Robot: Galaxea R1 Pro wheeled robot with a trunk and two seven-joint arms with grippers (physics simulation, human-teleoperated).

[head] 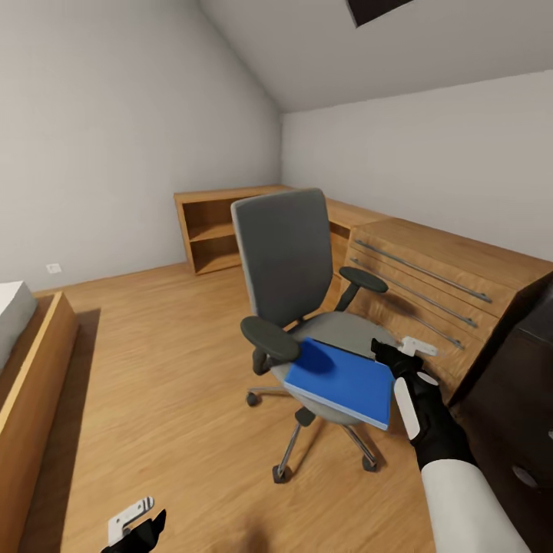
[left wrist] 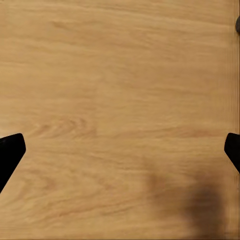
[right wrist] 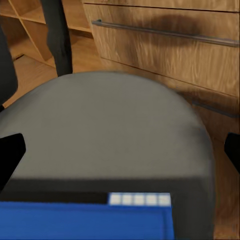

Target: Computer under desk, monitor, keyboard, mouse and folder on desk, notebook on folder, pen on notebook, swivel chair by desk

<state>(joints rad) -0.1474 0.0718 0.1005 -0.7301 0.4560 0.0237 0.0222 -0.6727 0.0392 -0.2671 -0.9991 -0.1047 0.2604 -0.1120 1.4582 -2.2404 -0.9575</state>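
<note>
Two grippers show; the left gripper hangs low over the bare wooden floor, jaws spread wide, holding nothing; further right stands the swivel chair, and the folder lies flat on its seat, the near corner jutting past the front edge; at that folder's right edge sits the right gripper, its jaws apart in the wrist view, only the grey seat between the tips, the blue edge below them, not yet clamped; it looks thin, light, fairly stiff and slick, so pinching the overhanging edge seems soundest.
</note>
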